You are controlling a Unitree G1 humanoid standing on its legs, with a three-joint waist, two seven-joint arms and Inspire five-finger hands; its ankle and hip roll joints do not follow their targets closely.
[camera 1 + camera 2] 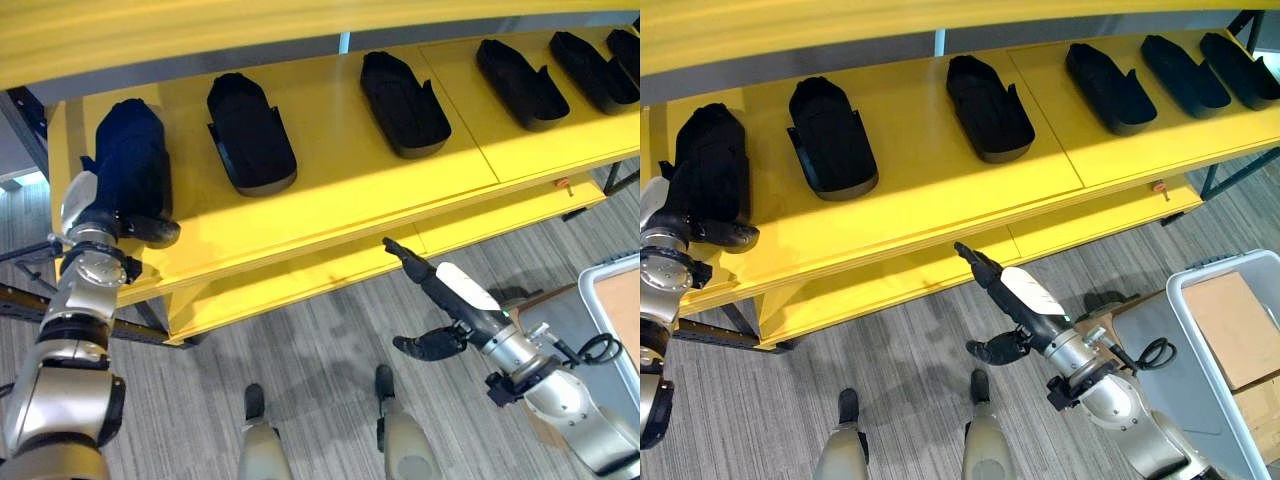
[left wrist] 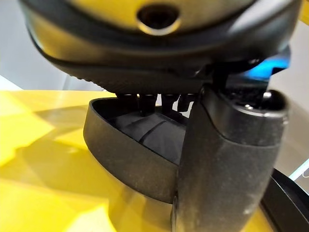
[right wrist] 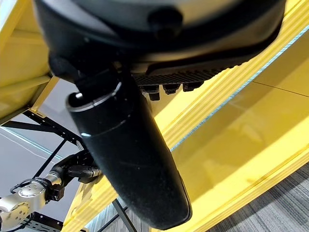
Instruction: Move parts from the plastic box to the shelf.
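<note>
My left hand (image 1: pixel 128 160) rests on the left end of the yellow shelf (image 1: pixel 340 190), covering a black shell-shaped part. In the left wrist view its fingers reach inside the black part (image 2: pixel 125 154) and the thumb (image 2: pixel 227 159) is spread open beside the outer wall. The part sits on the shelf board. Out in front of the shelf's lower edge, above the floor, my right hand (image 1: pixel 455 290) is open with straight fingers and holds nothing. The plastic box (image 1: pixel 1188 290) stands at the lower right with cardboard inside.
Several more black parts lie in a row along the shelf, the nearest one (image 1: pixel 250 135) just right of my left hand, then another (image 1: pixel 403 105). A lower yellow board (image 1: pixel 300 275) juts out under the shelf. Grey striped floor lies below.
</note>
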